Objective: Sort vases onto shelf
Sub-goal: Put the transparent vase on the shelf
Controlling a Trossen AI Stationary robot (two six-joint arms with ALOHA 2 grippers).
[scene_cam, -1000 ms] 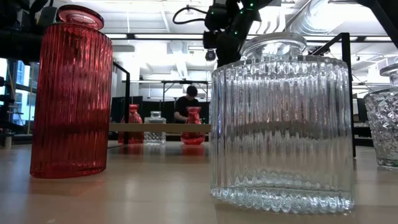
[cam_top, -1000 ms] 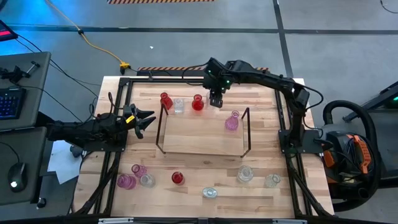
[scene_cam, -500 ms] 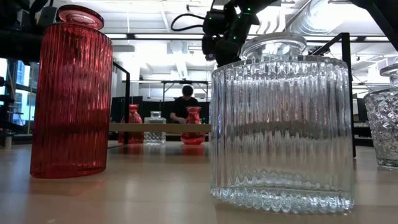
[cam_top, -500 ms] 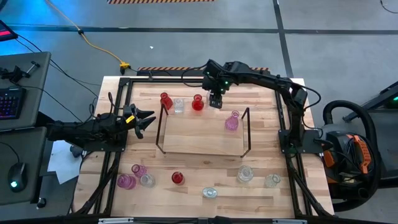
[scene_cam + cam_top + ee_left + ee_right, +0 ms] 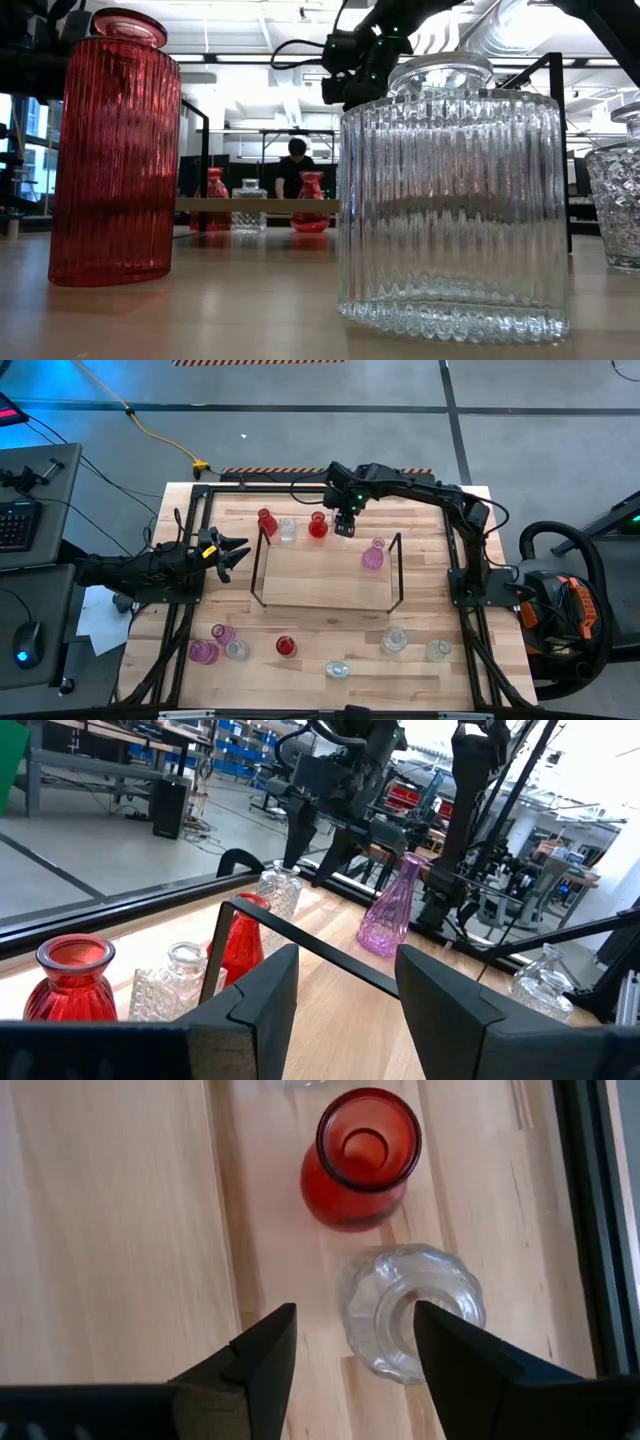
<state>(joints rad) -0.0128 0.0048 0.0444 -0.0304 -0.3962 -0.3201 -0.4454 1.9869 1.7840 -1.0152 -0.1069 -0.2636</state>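
Observation:
The shelf (image 5: 320,585) stands mid-table, a wooden board with black wire ends. Along its far edge stand a red vase (image 5: 266,520), a clear vase (image 5: 288,528) and a second red vase (image 5: 318,526); a pink vase (image 5: 373,555) stands toward its right end. My right gripper (image 5: 344,528) hovers open above that far edge, pointing down and hiding a further clear vase from the high view. In the right wrist view this clear vase (image 5: 410,1310) lies below, between the fingers, beside the red vase (image 5: 362,1160). My left gripper (image 5: 235,553) waits open, left of the shelf.
Near the table's near edge stand loose vases: two pink (image 5: 203,651), a clear one (image 5: 236,650), a red one (image 5: 286,646) and several clear ones (image 5: 395,639). A black metal frame (image 5: 190,510) edges the table. A person (image 5: 297,165) stands in the room beyond.
My right gripper has lowered a little above the shelf's far edge. The vases have stayed where they were.

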